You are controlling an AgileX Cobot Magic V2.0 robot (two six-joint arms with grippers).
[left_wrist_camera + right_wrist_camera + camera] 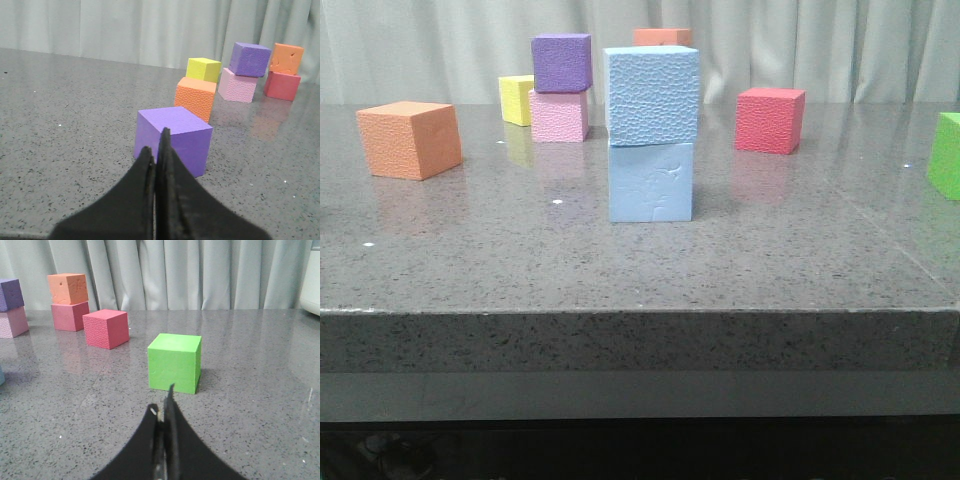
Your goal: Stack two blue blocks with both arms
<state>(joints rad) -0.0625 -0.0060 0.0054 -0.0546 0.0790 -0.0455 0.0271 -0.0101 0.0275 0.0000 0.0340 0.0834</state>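
Stacking result at table centre. The upper blue block (651, 95) is resting squarely on the lower blue block (651, 181), faces nearly flush, with only a slight overhang toward the left edge; this alignment is keeping the pair upright without support, so the task appears complete. Neither arm is showing in the front view, which suggests both are parked clear of the stack to avoid nudging it. The left gripper (156, 152) is sitting low over the grey table (800, 250) with its dark fingers pressed together and nothing between them, pointing at a purple cube (172, 139) that stands just ahead. The right gripper (163, 400) is likewise pinched closed and empty, facing a green cube (174, 362) that is lying well apart from the blue pair. Distractor cubes are standing around the stack: an orange cube (409, 139) to the left, a red cube (769, 119) to the right, and a second purple cube (561, 62) sitting on a pink cube (558, 116) behind, beside a yellow cube (517, 99)
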